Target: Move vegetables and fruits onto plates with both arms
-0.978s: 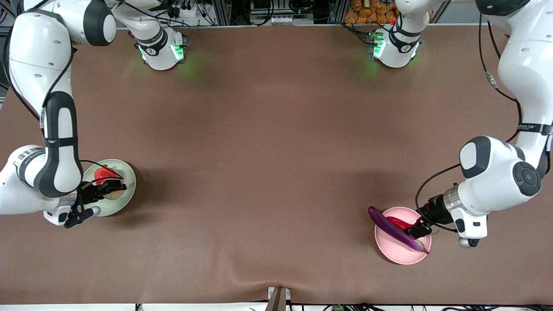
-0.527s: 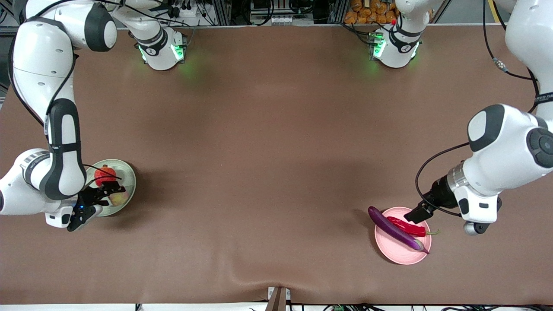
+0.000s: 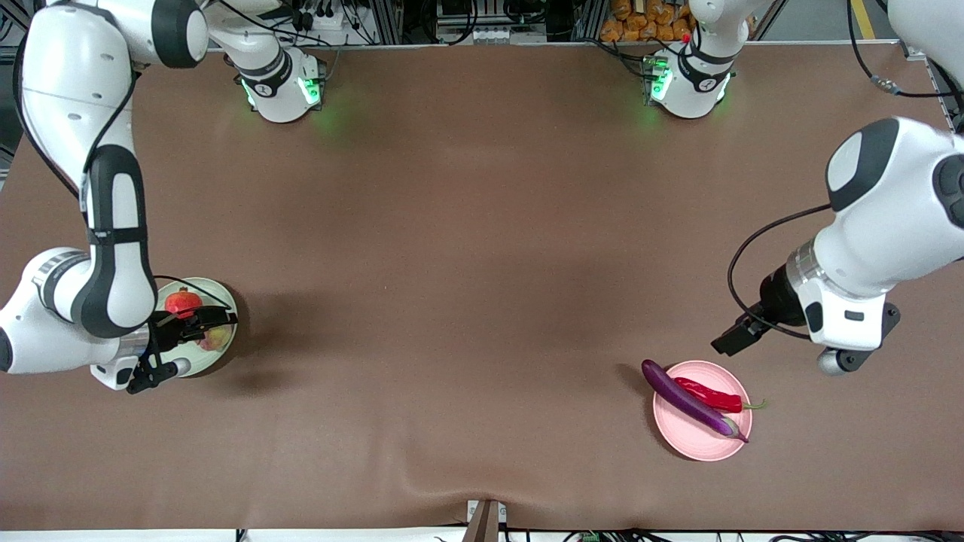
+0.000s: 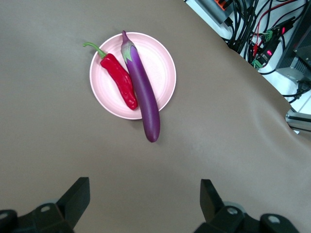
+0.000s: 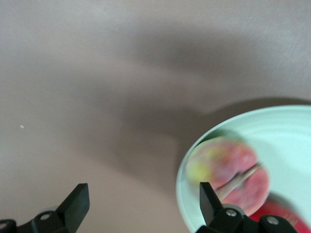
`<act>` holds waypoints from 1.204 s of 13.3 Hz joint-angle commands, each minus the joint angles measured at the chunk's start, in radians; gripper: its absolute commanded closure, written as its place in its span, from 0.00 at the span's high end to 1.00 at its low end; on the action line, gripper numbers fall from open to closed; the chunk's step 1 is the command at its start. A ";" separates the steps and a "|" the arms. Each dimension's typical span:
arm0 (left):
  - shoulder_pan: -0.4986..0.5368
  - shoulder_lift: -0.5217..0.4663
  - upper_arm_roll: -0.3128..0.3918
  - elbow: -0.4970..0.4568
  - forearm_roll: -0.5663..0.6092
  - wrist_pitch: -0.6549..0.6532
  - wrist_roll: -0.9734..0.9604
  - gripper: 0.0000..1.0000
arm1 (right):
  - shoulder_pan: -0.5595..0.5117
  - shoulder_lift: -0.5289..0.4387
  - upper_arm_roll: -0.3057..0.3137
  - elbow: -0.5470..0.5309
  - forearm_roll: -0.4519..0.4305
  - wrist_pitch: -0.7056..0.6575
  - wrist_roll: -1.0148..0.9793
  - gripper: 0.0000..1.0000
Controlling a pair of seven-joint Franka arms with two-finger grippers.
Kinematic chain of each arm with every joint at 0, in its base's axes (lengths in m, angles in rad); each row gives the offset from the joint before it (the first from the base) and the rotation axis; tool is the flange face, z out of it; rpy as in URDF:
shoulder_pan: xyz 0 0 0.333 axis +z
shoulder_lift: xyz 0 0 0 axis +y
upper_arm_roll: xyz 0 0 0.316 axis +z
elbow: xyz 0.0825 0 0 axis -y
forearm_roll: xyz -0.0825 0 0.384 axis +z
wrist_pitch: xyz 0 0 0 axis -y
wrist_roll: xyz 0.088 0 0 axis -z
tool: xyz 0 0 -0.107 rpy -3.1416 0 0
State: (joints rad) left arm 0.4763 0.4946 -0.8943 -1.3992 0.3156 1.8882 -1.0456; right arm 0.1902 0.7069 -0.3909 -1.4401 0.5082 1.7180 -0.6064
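The purple eggplant (image 3: 685, 399) and the red chili (image 3: 708, 393) lie side by side on the pink plate (image 3: 700, 444); the eggplant's dark end sticks out over the rim. My left gripper (image 3: 732, 340) hangs open and empty over the bare table beside that plate. Its wrist view shows the plate (image 4: 163, 58), chili (image 4: 119, 80), eggplant (image 4: 144, 94) and the gripper (image 4: 145, 194). The pomegranate (image 3: 181, 301) and the peach (image 3: 215, 339) sit on the green plate (image 3: 226, 305). My right gripper (image 3: 197, 345) is open and empty over that plate's edge. Its wrist view shows the peach (image 5: 223, 172), plate (image 5: 286, 126) and gripper (image 5: 143, 199).
The brown table cover (image 3: 467, 263) is bare between the two plates. The arm bases with green lights stand at the edge farthest from the front camera. A small metal fitting (image 3: 486, 519) sits at the table's nearest edge.
My left gripper has let go of the chili and risen off the pink plate toward the bases. My right gripper has lifted away from the peach, which stays on the green plate.
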 commanded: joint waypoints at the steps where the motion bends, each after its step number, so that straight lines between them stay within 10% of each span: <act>1: 0.040 -0.079 -0.006 -0.001 -0.058 -0.060 0.074 1.00 | 0.087 -0.156 -0.033 -0.140 -0.040 0.009 0.187 1.00; 11: 0.131 -0.237 -0.032 0.002 -0.064 -0.248 0.476 1.00 | -0.198 -0.567 0.464 -0.161 -0.477 -0.112 0.652 1.00; 16: 0.112 -0.299 0.012 0.029 -0.066 -0.339 0.576 1.00 | -0.213 -0.691 0.434 -0.155 -0.477 -0.169 0.688 1.00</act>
State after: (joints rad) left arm 0.6016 0.2619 -0.9099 -1.3788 0.2621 1.5903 -0.5159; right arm 0.0172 0.0691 0.0454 -1.5579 0.0501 1.5503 0.0805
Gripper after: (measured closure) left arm 0.000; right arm 0.000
